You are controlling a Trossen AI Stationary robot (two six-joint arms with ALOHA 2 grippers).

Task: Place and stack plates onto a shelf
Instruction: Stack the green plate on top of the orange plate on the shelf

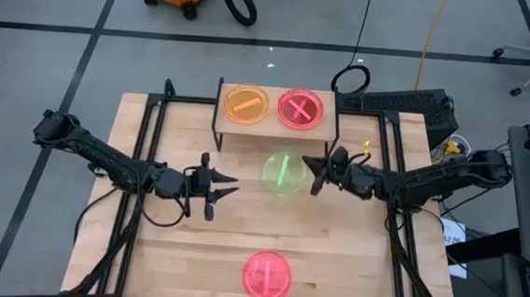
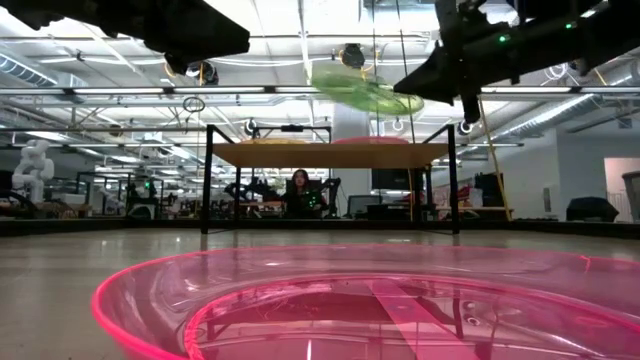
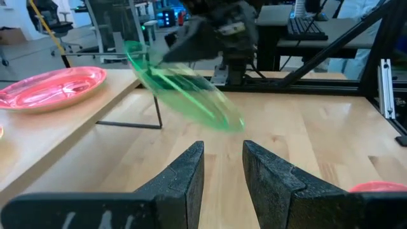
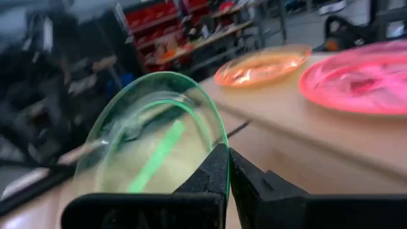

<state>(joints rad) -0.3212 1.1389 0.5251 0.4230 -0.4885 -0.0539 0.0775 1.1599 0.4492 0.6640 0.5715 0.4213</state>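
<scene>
One plate and a stack of two side by side on the shelf (image 1: 276, 128), a fourth plate (image 1: 282, 172) just before it, a fifth plate (image 1: 266, 275) at the table's (image 1: 332, 256) near edge

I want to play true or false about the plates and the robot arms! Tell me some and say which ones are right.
1. The right end effector holds the green plate by its rim. True.
2. The shelf has three plates on it. True: an orange plate and two stacked pink plates.
3. The green plate is up in the air, off the table. True.
4. The left end effector holds a plate. False: it is open and holds nothing.
5. Another pink plate lies on the table near the front edge. True.
</scene>
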